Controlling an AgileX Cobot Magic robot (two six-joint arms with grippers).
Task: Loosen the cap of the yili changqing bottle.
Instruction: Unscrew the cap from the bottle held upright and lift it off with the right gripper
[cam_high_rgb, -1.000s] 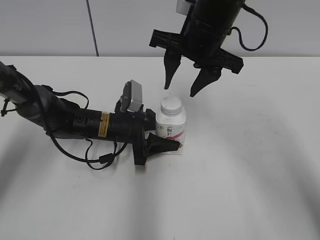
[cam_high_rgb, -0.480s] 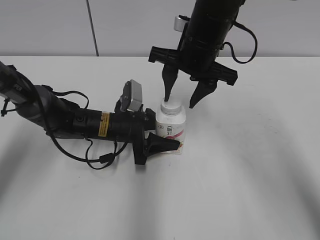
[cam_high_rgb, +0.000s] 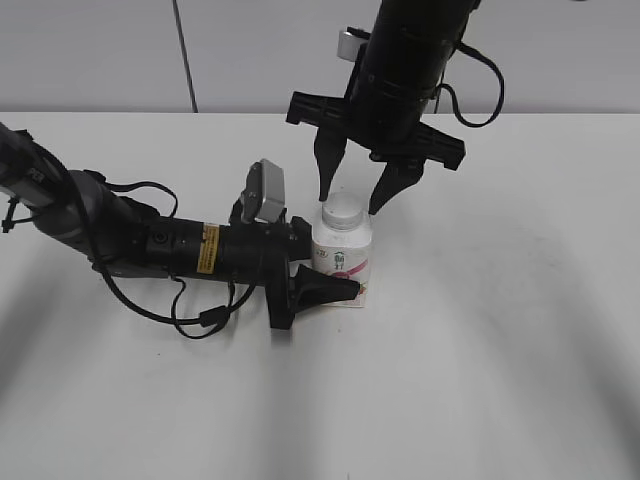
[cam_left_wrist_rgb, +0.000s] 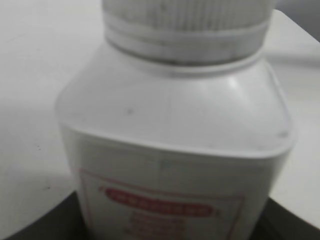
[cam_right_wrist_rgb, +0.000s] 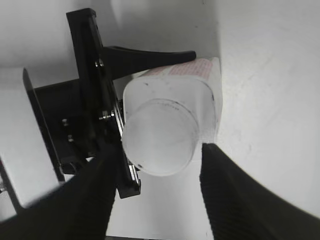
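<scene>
Exterior view: one squat white plastic bottle with a pink-red label (cam_high_rgb: 342, 258) stands upright near the middle of the white desk (cam_high_rgb: 500, 350), clamped at its body by the left gripper (cam_high_rgb: 325, 275), whose arm lies low across the desk from the left edge. Over the past second the right gripper (cam_high_rgb: 352, 198) has come down slightly from just above and now straddles the single round white ribbed screw cap (cam_high_rgb: 341, 210), its two dark fingers spread either side, apparently not yet touching. That descent suggests the twist is about to begin; the cap still sits on the neck.

Left wrist view: the bottle fills the frame, the cap's ribbed edge (cam_left_wrist_rgb: 187, 22) at the top; only dark traces of the jaws show at the lower corners.

Right wrist view: looking straight down, the cap (cam_right_wrist_rgb: 159, 137) sits between the right gripper's two open fingers (cam_right_wrist_rgb: 227, 192), while a left finger presses along the bottle's side.

Count: one bottle, one cap, two grippers.
</scene>
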